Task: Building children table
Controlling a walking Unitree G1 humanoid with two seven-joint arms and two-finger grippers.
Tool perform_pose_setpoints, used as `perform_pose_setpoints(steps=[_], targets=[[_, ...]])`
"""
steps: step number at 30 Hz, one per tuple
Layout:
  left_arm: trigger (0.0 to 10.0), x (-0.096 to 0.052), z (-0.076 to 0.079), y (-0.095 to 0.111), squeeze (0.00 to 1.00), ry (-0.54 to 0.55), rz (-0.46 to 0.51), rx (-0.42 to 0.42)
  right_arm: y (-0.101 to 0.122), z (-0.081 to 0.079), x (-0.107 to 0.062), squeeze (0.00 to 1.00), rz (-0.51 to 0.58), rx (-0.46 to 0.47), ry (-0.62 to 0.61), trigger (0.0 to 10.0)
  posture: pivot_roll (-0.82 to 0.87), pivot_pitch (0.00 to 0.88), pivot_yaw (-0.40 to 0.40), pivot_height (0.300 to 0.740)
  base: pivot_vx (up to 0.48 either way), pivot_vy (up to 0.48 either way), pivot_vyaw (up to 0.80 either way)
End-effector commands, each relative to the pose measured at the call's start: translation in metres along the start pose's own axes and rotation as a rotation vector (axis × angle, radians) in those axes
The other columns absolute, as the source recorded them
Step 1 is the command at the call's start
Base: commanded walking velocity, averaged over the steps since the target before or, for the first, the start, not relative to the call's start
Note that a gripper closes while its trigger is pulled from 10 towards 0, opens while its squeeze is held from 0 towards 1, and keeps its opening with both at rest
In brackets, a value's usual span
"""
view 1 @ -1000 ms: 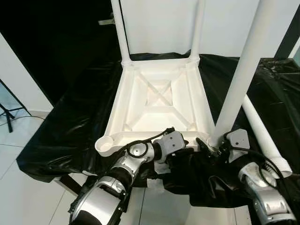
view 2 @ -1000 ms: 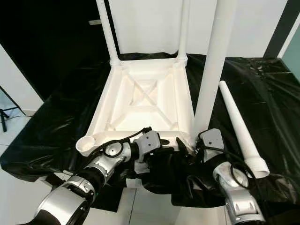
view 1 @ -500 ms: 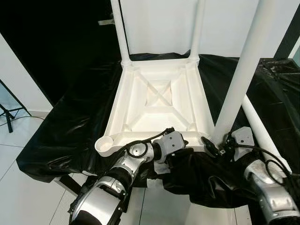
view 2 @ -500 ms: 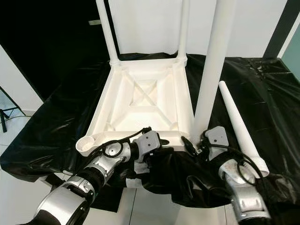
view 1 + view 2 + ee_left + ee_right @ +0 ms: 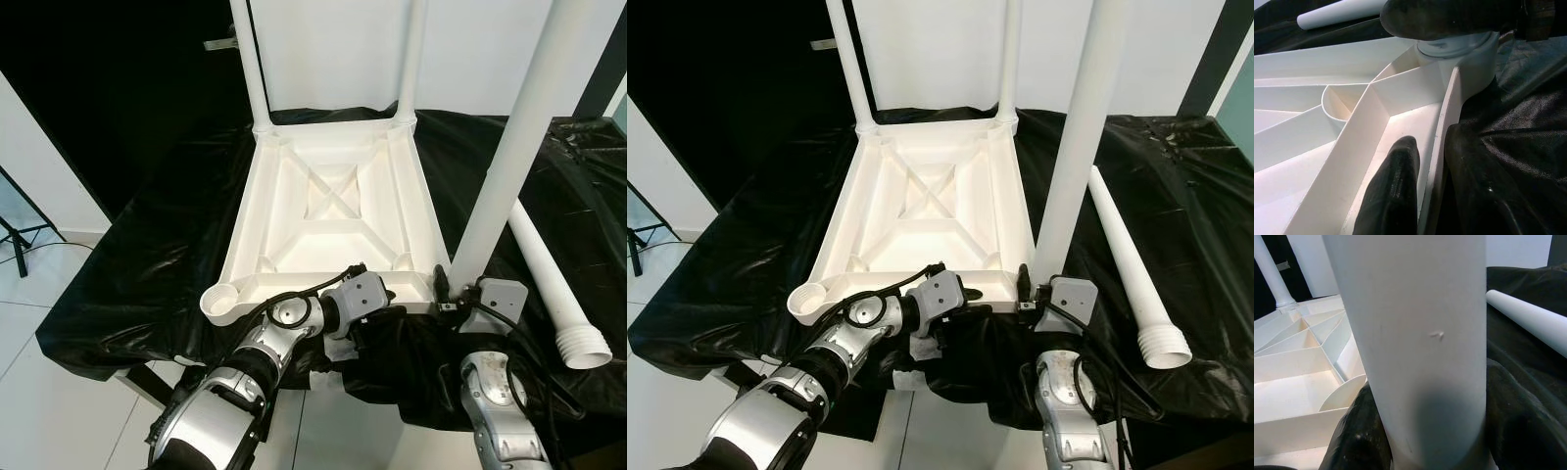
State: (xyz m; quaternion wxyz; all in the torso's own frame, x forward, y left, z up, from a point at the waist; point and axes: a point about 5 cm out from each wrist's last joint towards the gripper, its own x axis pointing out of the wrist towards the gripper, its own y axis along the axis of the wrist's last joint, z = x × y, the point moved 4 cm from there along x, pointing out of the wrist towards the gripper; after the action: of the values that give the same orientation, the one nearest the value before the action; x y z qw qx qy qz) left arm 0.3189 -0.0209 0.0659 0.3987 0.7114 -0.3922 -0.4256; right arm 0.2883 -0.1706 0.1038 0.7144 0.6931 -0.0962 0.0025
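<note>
A: Where are we with the table?

B: The white tabletop (image 5: 333, 211) lies upside down on the black sheet (image 5: 157, 264), ribs up. We count two legs (image 5: 250, 64) standing in the far corner sockets and a third leg (image 5: 505, 157) upright at the near corner on our right. So three of four look seated, as far as we can judge.

A: And our grippers?

B: Our right gripper (image 5: 1415, 440) is clamped round the base of that third leg; the wrist view shows the white tube filling the gap between the black fingers (image 5: 1359, 440), just above its socket. Our left gripper (image 5: 1427, 191) pinches the near rim of the tabletop: one finger sits inside the rib wall, the other outside, with the thin wall between them.

A: What is left?

B: The near corner socket (image 5: 223, 299) on our left is open, round and unfilled, to the left of our left jaws. The last leg (image 5: 549, 284) lies loose on the sheet, just beside our right gripper, threaded end toward us. We would say that one still has to go in, and we cannot tell whether the third is fully screwed home.
</note>
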Motion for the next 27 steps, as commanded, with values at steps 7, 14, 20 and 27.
perform_pose_setpoints(steps=[7,14,20,27], targets=[[10.0,-0.006,0.025,-0.043,0.0,-0.022,-0.163,-0.101,-0.011,0.001,0.003,0.37,-0.047,-0.064,-0.002,10.0,-0.11,0.0,0.056,0.74,0.0,0.0,0.0],[10.0,-0.006,0.027,-0.043,0.0,-0.025,-0.163,-0.106,-0.001,-0.003,0.004,1.0,-0.004,-0.058,0.02,10.0,-0.11,0.0,0.057,0.74,0.0,0.0,0.0],[10.0,-0.003,0.028,-0.041,0.0,-0.032,-0.156,-0.126,-0.007,0.007,-0.001,0.0,-0.05,-0.114,-0.003,10.0,-0.12,0.0,0.06,0.74,0.0,0.0,0.0],[10.0,-0.001,0.033,-0.034,0.0,-0.079,-0.085,-0.261,-0.007,0.016,-0.023,0.0,-0.079,-0.123,-0.011,10.0,-0.14,0.0,0.059,0.74,0.0,0.0,0.0]])
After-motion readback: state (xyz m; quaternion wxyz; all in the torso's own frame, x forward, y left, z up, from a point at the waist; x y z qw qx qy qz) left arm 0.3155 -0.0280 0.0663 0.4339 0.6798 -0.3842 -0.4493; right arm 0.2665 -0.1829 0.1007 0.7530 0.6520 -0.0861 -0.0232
